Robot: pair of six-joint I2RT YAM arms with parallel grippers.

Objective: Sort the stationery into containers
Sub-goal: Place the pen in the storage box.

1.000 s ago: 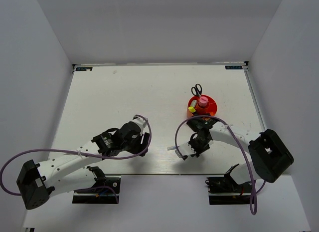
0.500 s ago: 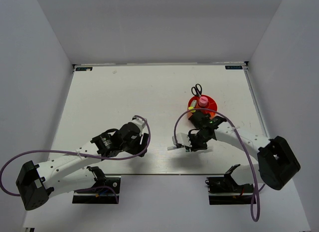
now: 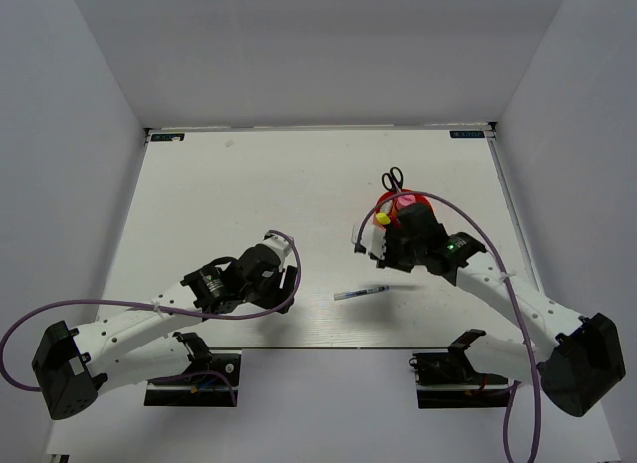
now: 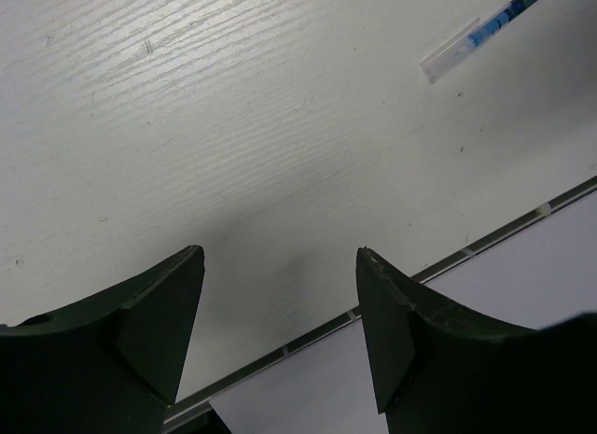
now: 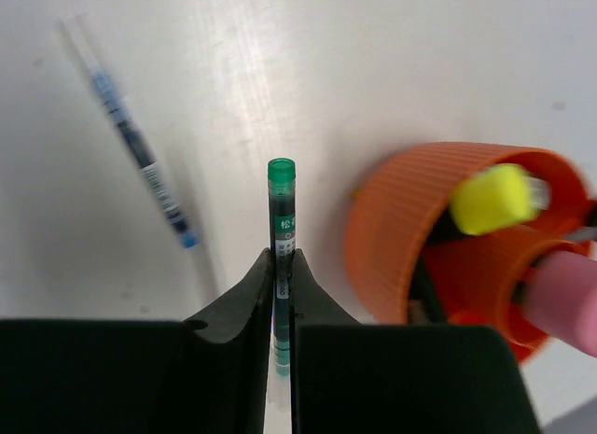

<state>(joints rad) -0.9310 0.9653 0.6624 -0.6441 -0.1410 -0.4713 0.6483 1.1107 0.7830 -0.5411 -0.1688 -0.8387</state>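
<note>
Green pen (image 5: pixel 281 196), gripped lengthwise by right tool (image 5: pixel 281 259), cap foremost

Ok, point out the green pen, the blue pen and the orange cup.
green pen (image 5: pixel 281 215): right wrist view, barrel just below the cap.
blue pen (image 5: pixel 131 135): right wrist view, middle of the barrel.
orange cup (image 5: pixel 392 229): right wrist view, ribbed outer wall.

Pretty bright, even light; soft glare on the table (image 5: pixel 280 70) left of the orange cup (image 5: pixel 392 229), and the blue pen (image 5: pixel 131 145) there looks blurry.
</note>
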